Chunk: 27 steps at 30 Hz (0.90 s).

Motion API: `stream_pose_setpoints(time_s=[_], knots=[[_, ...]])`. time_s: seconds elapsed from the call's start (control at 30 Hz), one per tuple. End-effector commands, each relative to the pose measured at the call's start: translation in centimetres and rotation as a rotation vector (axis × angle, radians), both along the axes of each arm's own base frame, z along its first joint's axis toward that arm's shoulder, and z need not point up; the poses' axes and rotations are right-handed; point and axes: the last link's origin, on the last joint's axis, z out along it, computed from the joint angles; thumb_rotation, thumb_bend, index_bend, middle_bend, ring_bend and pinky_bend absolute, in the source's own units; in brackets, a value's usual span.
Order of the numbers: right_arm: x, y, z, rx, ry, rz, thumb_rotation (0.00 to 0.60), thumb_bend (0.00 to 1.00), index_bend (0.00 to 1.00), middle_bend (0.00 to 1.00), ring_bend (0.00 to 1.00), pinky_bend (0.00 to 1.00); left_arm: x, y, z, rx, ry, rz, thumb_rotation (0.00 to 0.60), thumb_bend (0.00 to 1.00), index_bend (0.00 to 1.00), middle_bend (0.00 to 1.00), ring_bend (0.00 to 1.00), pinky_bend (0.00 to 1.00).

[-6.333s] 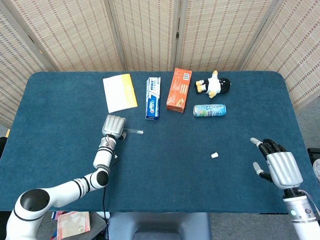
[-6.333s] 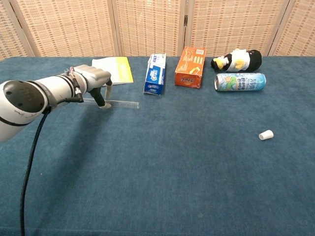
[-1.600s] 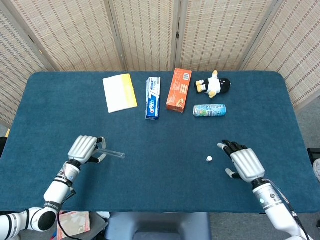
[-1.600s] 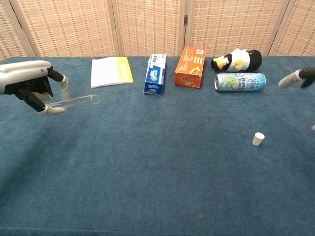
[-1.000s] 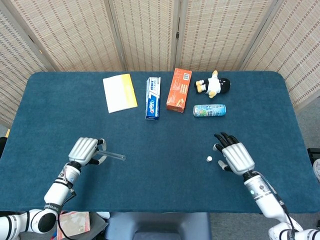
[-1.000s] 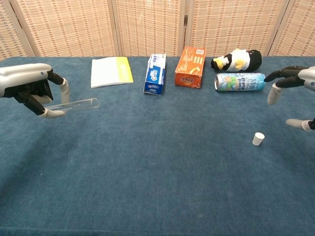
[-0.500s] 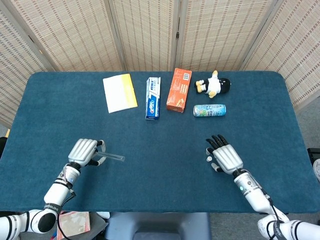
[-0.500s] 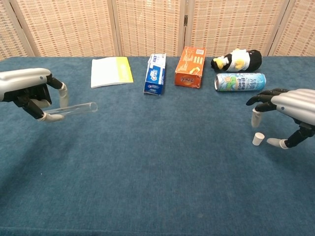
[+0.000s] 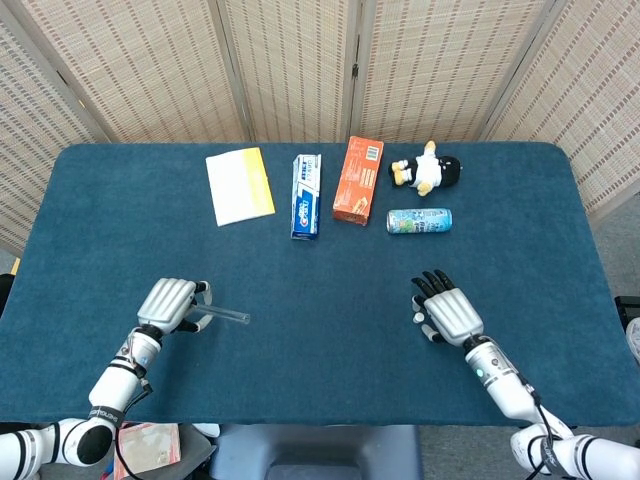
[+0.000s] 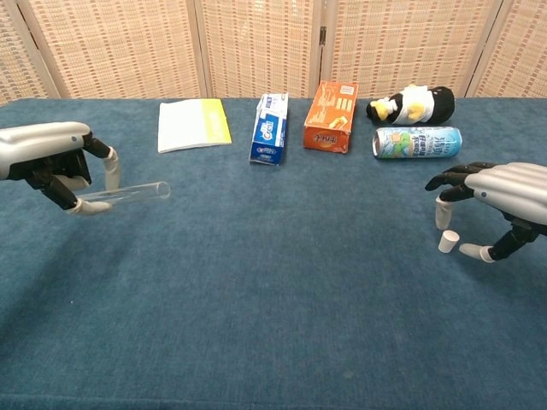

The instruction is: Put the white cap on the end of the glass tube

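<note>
My left hand (image 9: 171, 303) (image 10: 53, 162) holds the clear glass tube (image 9: 226, 315) (image 10: 128, 192) level above the table at the front left, its free end pointing right. The small white cap (image 10: 448, 241) (image 9: 418, 318) stands on the blue cloth at the front right. My right hand (image 9: 448, 314) (image 10: 502, 196) hovers over it with fingers spread, a fingertip (image 10: 442, 213) just behind the cap and the thumb tip to its right, neither touching it.
Along the back of the table (image 9: 330, 290) lie a yellow-and-white booklet (image 9: 239, 185), a toothpaste box (image 9: 306, 195), an orange box (image 9: 358, 180), a plush penguin (image 9: 428, 170) and a can on its side (image 9: 419, 220).
My right hand has moved left and down from the table's right edge to the cap. The left hand has lifted the tube off the table and now holds it still.
</note>
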Motion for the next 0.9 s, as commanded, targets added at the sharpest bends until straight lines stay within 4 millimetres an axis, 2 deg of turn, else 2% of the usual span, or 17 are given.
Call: stream_pose_setpoints(time_s=[0.03, 0.57, 0.9], knots=[[0.02, -0.13, -0.09, 0.001, -0.002, -0.002, 0.600, 0.32, 0.41, 0.12, 0.00, 0.00, -0.06, 0.02, -0.01, 0.000, 0.000, 0.002, 0.600, 0.33, 0.62, 0.99, 0.98, 1.00], [0.02, -0.38, -0.30, 0.003, 0.000, -0.008, 0.600, 0.35, 0.46, 0.14, 0.00, 0.00, -0.37, 0.12, -0.17, -0.002, 0.002, 0.007, 0.600, 0.33, 0.62, 0.99, 0.98, 1.00], [0.49, -0.54, 0.14, -0.013, -0.027, 0.006, 0.600, 0.41, 0.53, 0.18, 0.00, 0.00, -0.40, 0.56, 0.05, 0.008, -0.019, 0.024, 0.600, 0.33, 0.62, 0.99, 0.98, 1.00]])
